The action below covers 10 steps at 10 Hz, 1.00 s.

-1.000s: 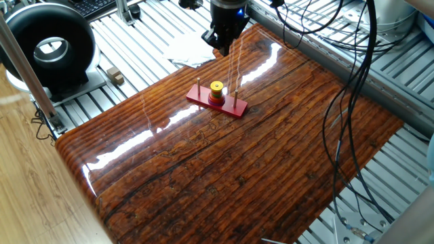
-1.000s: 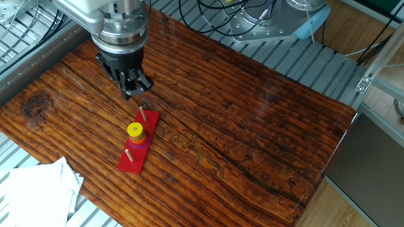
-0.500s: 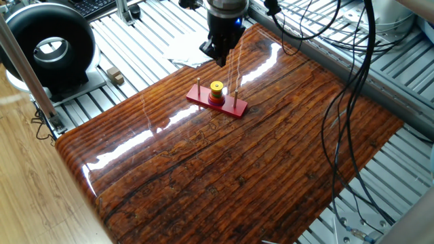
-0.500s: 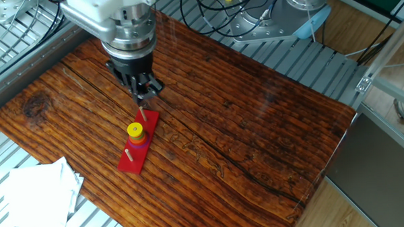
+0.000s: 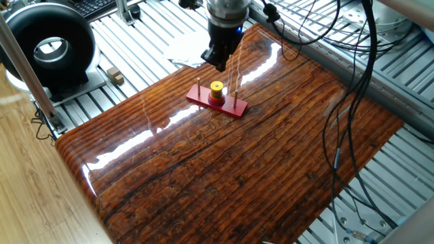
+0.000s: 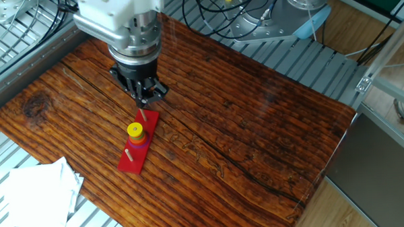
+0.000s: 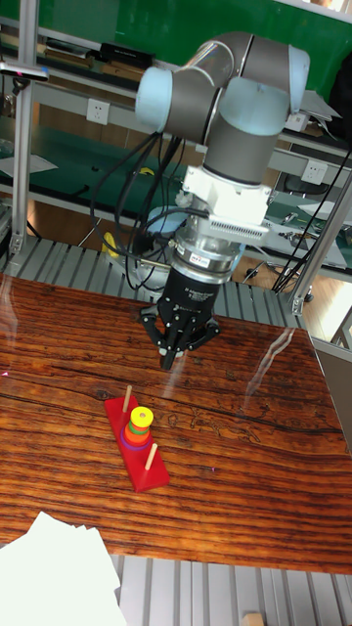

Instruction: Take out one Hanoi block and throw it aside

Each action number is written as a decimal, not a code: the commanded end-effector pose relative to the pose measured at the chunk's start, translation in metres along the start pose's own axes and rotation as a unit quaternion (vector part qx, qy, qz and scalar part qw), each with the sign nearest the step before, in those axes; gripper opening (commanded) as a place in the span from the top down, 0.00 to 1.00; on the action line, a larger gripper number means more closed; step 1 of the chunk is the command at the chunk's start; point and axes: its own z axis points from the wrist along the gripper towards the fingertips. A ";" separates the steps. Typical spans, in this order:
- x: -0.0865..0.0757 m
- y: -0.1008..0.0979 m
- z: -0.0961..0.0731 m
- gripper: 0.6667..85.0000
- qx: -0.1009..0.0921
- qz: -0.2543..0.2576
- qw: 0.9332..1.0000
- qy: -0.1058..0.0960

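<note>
- Hanoi block (image 7: pixel 142 417), small, round and yellow, sits on top of the stacked rings on the middle peg; in the tall fixed view this is at the lower left of centre, in the other fixed view (image 6: pixel 135 131) at the left of centre, in one fixed view (image 5: pixel 216 86) a little above the centre.
- Nearest to the camera in the tall fixed view, white paper sheets (image 7: pixel 54 577) lie at the bottom left corner, at the front edge of the wooden table (image 7: pixel 254 469).
- Behind the paper stands the flat red base (image 7: pixel 140 462), with thin pegs at both ends; a green disc lies directly under the yellow block.
- Farther back, the gripper (image 7: pixel 172 358) hangs above the table, above and slightly right of the stack, apart from it and not touching the block.
- Its dark fingers come together to a narrow tip pointing down; nothing is between them, and they look closed.
- In the other fixed view the gripper (image 6: pixel 145 100) tip is just above the far peg of the base.
- At the far back, the grey arm (image 7: pixel 244 117) rises to the top of the frame, with black cables (image 7: pixel 122 196) hanging at its left side.
</note>
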 end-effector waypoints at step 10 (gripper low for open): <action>0.037 0.017 0.022 1.00 -0.024 -0.021 0.999 0.032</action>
